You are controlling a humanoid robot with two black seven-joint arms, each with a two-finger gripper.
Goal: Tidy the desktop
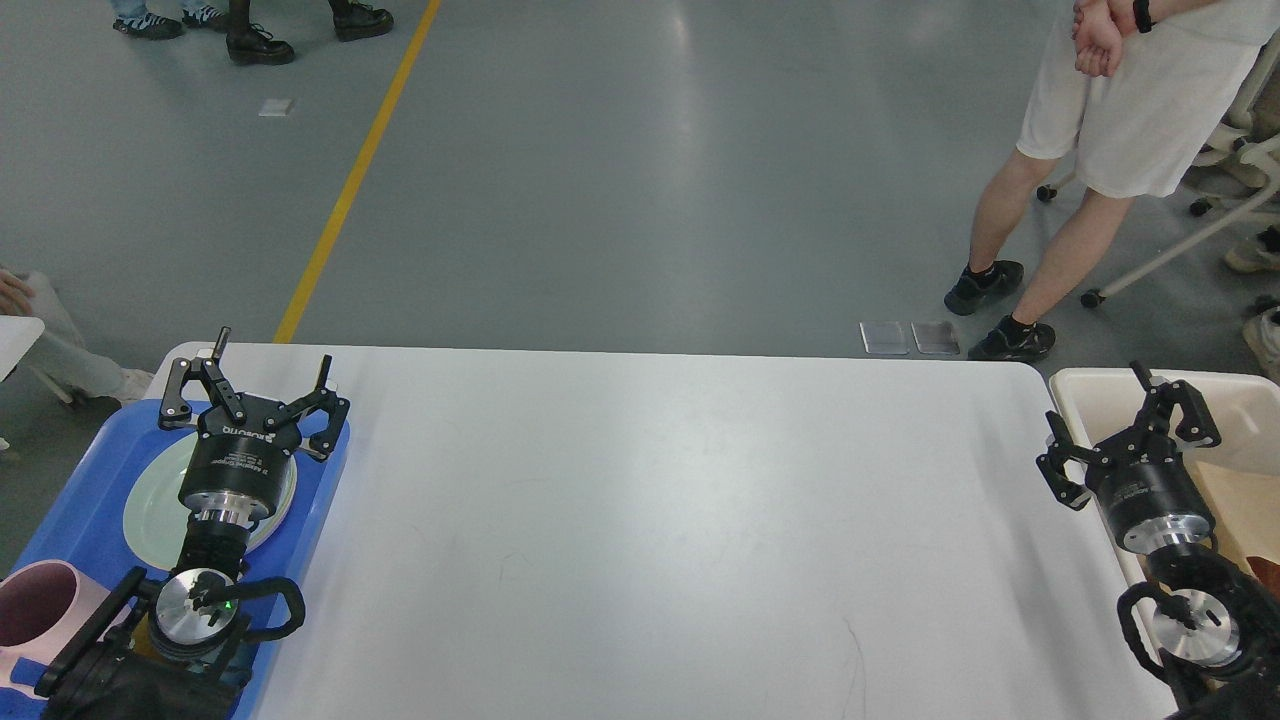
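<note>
The desktop (660, 520) is a wide white tabletop with faint scuffs, and nothing lies on its bare middle. My left gripper (272, 352) hangs open over the far end of the blue tray (70, 510) at the left, above a pale green plate (150, 510), with nothing between its fingers. At the right, my right gripper (1093, 397) is open and empty, raised over the left rim of the cream bin (1235, 400).
A pink cup (35, 610) stands on the near end of the blue tray. Brown cardboard (1240, 510) shows inside the cream bin. A person in white shorts (1100, 130) stands beyond the table's far right corner. Grey floor with a yellow line lies behind.
</note>
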